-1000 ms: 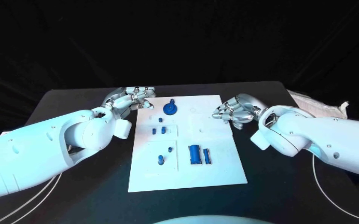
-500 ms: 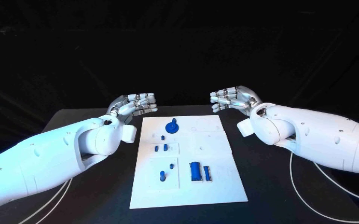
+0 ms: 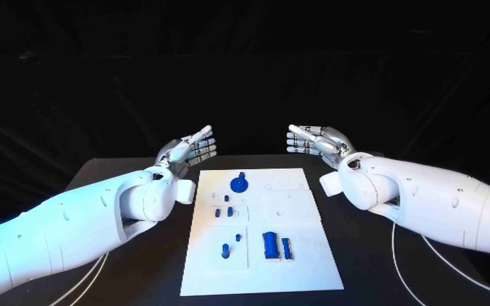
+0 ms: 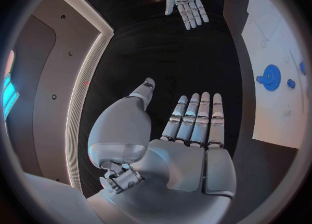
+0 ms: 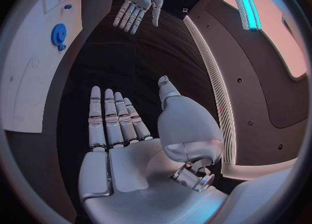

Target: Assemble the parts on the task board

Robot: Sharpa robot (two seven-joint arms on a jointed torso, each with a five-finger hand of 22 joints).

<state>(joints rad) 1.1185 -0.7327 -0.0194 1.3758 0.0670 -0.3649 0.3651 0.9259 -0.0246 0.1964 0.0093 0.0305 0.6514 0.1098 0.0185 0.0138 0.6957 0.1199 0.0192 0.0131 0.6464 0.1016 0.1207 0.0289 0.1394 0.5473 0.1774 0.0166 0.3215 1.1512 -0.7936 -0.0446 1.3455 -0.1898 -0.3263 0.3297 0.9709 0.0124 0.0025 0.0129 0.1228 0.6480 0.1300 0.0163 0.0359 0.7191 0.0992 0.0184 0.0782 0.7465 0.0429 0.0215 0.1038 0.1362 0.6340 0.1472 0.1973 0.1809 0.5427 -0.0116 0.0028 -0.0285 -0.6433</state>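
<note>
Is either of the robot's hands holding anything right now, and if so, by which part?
Nothing is held. The silver left hand and silver right hand are both raised beyond the far end of the white task board, fingers extended and empty.

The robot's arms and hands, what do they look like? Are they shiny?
Both arms are smooth, rounded white shells. The left hand and right hand are shiny silver metal, with jointed fingers built from short segments and a bulging rounded thumb base. Thin pale cables trail beside the arms over the black table.
</note>
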